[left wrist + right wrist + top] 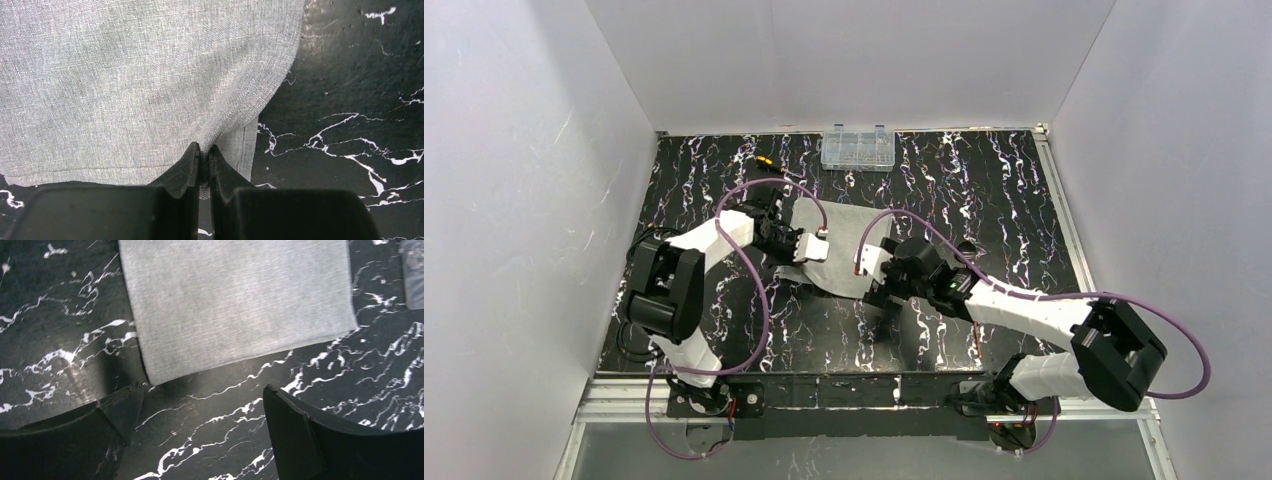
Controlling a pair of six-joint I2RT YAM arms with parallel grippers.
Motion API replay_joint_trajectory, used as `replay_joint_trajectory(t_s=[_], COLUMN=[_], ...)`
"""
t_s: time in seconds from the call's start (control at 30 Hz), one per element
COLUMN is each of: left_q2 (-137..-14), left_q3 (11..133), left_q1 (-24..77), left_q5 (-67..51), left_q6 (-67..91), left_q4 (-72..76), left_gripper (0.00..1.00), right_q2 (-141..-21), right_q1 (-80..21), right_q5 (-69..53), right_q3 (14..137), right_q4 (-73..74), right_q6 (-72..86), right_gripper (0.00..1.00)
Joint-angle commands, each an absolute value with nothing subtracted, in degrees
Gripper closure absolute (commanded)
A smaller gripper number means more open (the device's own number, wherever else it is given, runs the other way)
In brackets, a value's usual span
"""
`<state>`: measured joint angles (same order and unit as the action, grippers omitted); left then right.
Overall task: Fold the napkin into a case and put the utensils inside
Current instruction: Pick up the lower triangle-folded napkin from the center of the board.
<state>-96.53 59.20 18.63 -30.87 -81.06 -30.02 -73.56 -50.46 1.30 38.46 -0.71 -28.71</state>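
Left gripper (202, 156): jaws pressed together, pinching the napkin (125, 85) on its edge, just beside a hemmed corner. A small tuck of cloth sits between the tips and soft creases fan out from the pinch. Right gripper (200, 392): jaws spread wide with nothing between them, poised over bare table (215, 440) just short of the napkin's near edge, 1 fingertip (117, 412) close by a free corner. No contact with the cloth is seen there. Outward: the napkin lies mostly flat on the black marbled table, about mid-table between the 2 arms, with the left gripper at its left side and the right gripper at its near-right side. Cannot tell whether it is 1 layer or already doubled. Judged from the flat lie, no case is formed yet. Utensils: not made out with confidence in any view. A clear compartment box (857, 148) stands at the far edge, well apart from the cloth. Handling (judgement): the cloth is light, limp and matte, so it should grip well but will sag and drag wherever it is unsupported. 1 pinch alone would likely skew the fold. Best holds are the hemmed corners or the edge right beside them, where the hem gives the fingers a firmer ridge. The free corner by the right jaws looks the natural 2nd hold, taken low against the table so only the intended layer is caught.
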Motion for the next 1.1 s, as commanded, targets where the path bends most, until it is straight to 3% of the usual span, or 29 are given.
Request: replay_joint_trajectory(t_s=[0.0, 0.2, 0.33, 0.5, 0.57, 0.7, 1.07], left_q2=[-99.20, -102.82, -98.55, -93.65, -92.41, -91.01, -94.28], left_q3=[64.22, 68.82, 62.67, 58.36, 57.81, 54.96, 51.27], left_q1=[17.87, 16.99, 16.20, 15.58, 15.39, 15.37, 15.48], left_q5=[-36.14, -36.98, -36.74, -37.06, -37.35, -36.70, -32.06], left_q6=[-76.90, -77.57, -81.61, -85.06, -86.15, -89.40, -93.19], left_q4=[-38.39, -45.41, -41.82, -38.25, -37.72, -34.33, -30.03], left_gripper=[1.00, 0.99, 0.68, 0.55, 0.39, 0.36, 0.36], right_q2=[-75.28, -78.62, -80.59, -83.06, -83.91, -85.57, -89.35], right_q1=[-53.23, -55.57, -55.86, -55.86, -55.84, -55.26, -52.58], right_q5=[0.79, 2.85, 3.47, 3.53, 4.87, 5.67, 2.09], right_q3=[37.32, 38.30, 39.41, 39.77, 40.10, 40.64, 43.48], right_q4=[-2.67, -2.14, -2.72, -4.42, -5.51, -7.14, -4.45], right_q6=[-30.66, -34.09, -35.34, -35.51, -35.27, -35.22, -34.41], right_gripper=[0.01, 0.01, 0.02, 0.01, 0.01, 0.02, 0.22])
